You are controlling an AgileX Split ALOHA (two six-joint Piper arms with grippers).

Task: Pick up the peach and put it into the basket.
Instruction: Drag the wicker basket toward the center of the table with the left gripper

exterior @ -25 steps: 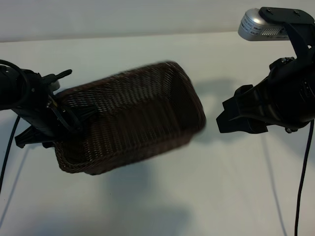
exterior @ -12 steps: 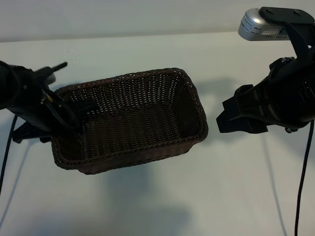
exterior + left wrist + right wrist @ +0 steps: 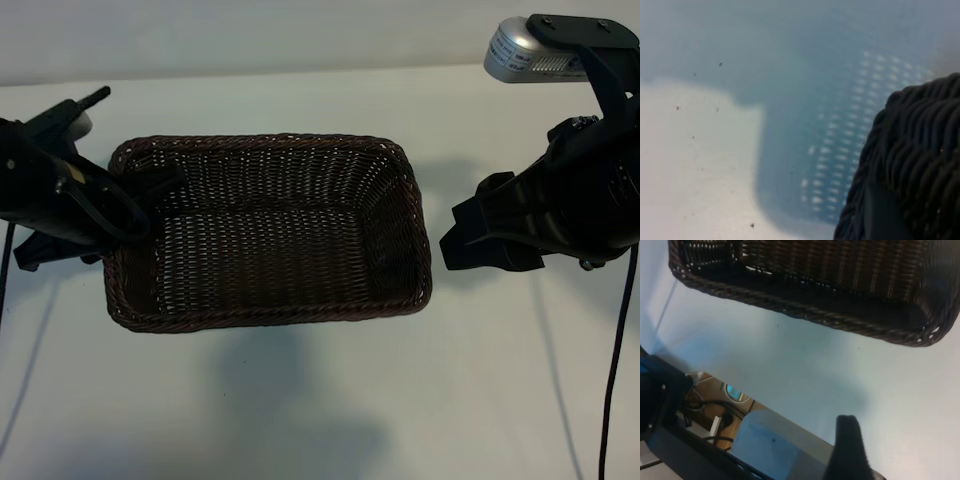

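Hidden: we see no peach; our left gripper (image 3: 150, 200) fingers merge with the weave.
Basket (image 3: 270, 235): on the white table (image 3: 320, 400), opening up, long axis left-right.
Left claw: at the basket's left rim; grip unclear.
Right gripper (image 3: 465, 245): beside the basket's right end; we cannot tell its fingers.

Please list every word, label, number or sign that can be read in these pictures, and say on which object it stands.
None can be read. The basket, the table and both arms bear no legible text. The silver device above the right arm shows only a ribbed face, no readable marking.
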